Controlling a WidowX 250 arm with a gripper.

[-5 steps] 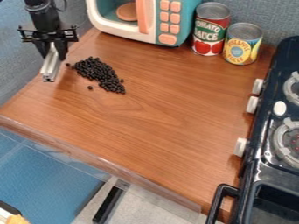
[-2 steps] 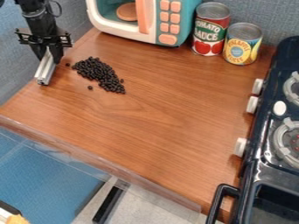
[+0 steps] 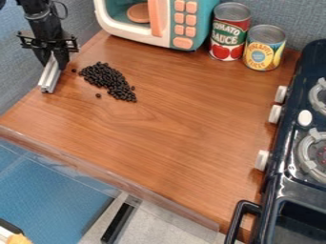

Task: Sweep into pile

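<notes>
Two cans (image 3: 229, 33), one microwave (image 3: 170, 24), one stove (image 3: 288, 143).

The wood-grained counter (image 3: 172, 138) is smooth with a soft sheen, edged at 7 o'clock by a glossy, clear plastic strip (image 3: 121, 184). At 10, the bar (image 3: 49, 77) is dull silvery metal; between 10 and 11, the small beans (image 3: 107, 78) seem mostly matt. The microwave (image 3: 183, 26) at 12 is smooth plastic; the cans (image 3: 229, 33) near 1 have metal lids. At 4, the stove (image 3: 284, 164) is glossy

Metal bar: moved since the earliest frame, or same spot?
Yes, slightly: the metal bar has shifted left in the view, farther from the toy microwave and the pile of black beans.
</notes>
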